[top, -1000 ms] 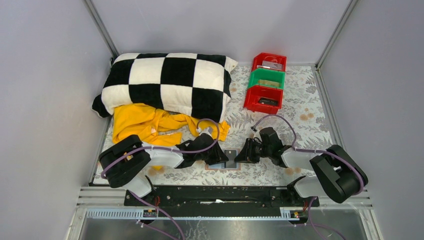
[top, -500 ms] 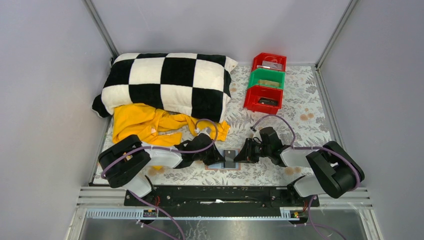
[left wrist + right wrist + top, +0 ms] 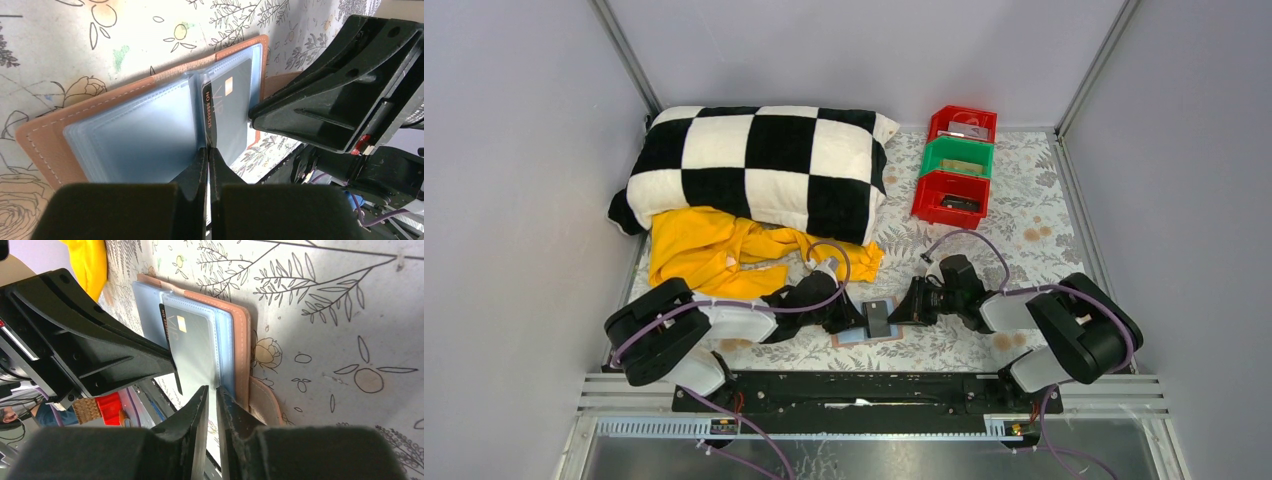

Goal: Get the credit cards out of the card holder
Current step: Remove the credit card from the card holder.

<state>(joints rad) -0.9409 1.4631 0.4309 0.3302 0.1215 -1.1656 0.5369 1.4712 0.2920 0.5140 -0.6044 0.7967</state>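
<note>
The card holder (image 3: 848,339) lies open on the floral cloth between both grippers, tan leather (image 3: 42,145) outside with grey-blue sleeves. One dark credit card (image 3: 227,100) with a gold chip stands partly out of a sleeve. My left gripper (image 3: 208,150) is shut on that card's near edge. From the opposite side my right gripper (image 3: 210,390) has its jaws nearly together, with the edge of a clear sleeve of the card holder (image 3: 241,350) running between them. In the top view the left gripper (image 3: 862,318) and right gripper (image 3: 897,312) flank the credit card (image 3: 877,318).
A black-and-white checkered pillow (image 3: 759,165) and a yellow cloth (image 3: 714,250) lie behind the left arm. Two red bins and a green bin (image 3: 956,165) stand in a row at the back right. Grey walls close in the back, left and right.
The left gripper has shut on the card. The right jaws have narrowed. Both grippers and the card holder have shifted slightly left, and the holder now lies skewed.
</note>
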